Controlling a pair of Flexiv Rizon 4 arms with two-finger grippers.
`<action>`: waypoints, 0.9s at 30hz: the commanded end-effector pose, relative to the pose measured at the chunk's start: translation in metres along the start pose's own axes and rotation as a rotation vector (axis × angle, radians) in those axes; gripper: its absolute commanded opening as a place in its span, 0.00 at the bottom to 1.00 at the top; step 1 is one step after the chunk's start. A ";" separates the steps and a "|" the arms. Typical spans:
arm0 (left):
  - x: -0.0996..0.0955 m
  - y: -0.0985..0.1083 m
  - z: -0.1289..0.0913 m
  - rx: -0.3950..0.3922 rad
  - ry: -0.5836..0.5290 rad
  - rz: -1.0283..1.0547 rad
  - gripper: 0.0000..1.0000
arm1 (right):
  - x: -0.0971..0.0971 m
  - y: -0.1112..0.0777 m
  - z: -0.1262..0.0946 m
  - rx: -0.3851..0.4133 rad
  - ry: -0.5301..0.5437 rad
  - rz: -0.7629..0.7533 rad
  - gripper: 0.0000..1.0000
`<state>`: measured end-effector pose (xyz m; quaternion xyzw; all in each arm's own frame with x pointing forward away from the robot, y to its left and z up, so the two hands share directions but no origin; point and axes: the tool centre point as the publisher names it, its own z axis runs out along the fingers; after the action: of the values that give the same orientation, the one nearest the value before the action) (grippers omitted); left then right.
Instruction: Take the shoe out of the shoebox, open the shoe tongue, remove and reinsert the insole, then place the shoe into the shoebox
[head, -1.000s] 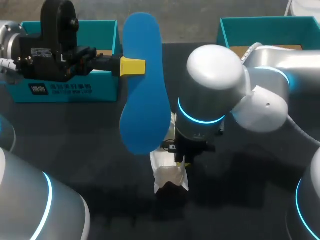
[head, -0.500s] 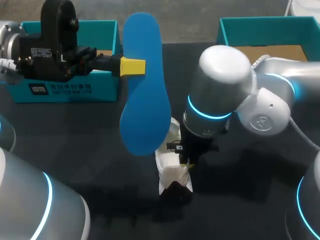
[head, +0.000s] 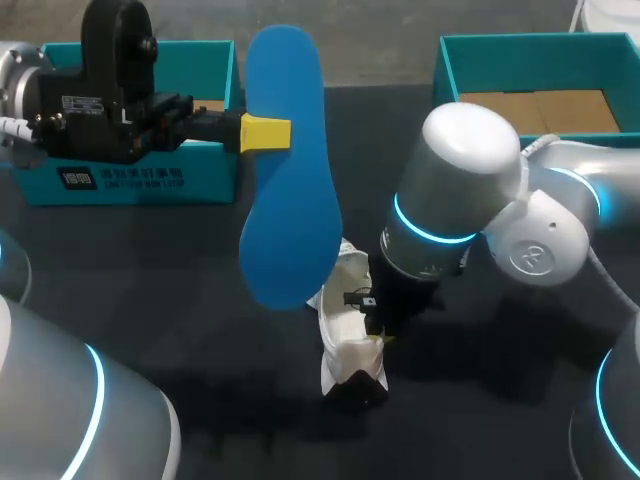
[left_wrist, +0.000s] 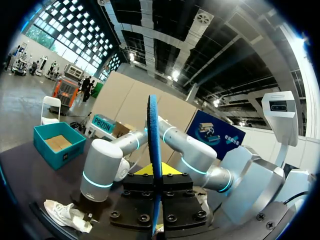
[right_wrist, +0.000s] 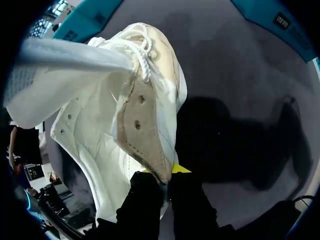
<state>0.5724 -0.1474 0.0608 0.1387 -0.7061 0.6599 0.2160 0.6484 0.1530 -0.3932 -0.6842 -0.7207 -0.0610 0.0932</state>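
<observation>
Clamps the insole from two sides in the left gripper, on edge in the air, reaching far past the fingertips both ways. Pinches the shoe by its rim in the right gripper, fingers narrow, shoe lying on the table just under it. Well apart from the right gripper, a teal box.

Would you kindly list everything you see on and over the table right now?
Table: one, dark, under everything.
Insole: one, blue, raised on edge above the middle.
Shoe: one, white, near the middle, below the insole.
Left box: one, teal, far left.
Right box: one, teal, brown bottom, far right.
Left pincer: one, yellow-tipped, shut on the insole.
Right pincer: one, yellow-tipped, shut on the shoe's edge.
</observation>
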 end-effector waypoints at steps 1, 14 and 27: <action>0.000 0.001 0.001 -0.002 -0.001 -0.001 0.00 | -0.003 0.001 0.007 0.004 0.021 -0.010 0.00; 0.000 0.001 0.001 -0.002 -0.001 -0.001 0.00 | 0.002 0.000 -0.006 -0.016 0.012 -0.039 0.76; 0.000 0.001 0.001 -0.002 -0.001 -0.001 0.00 | 0.012 -0.007 -0.049 -0.060 0.046 -0.046 1.00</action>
<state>0.5724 -0.1474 0.0608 0.1388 -0.7061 0.6599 0.2160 0.6477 0.1658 -0.3581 -0.6677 -0.7329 -0.0956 0.0886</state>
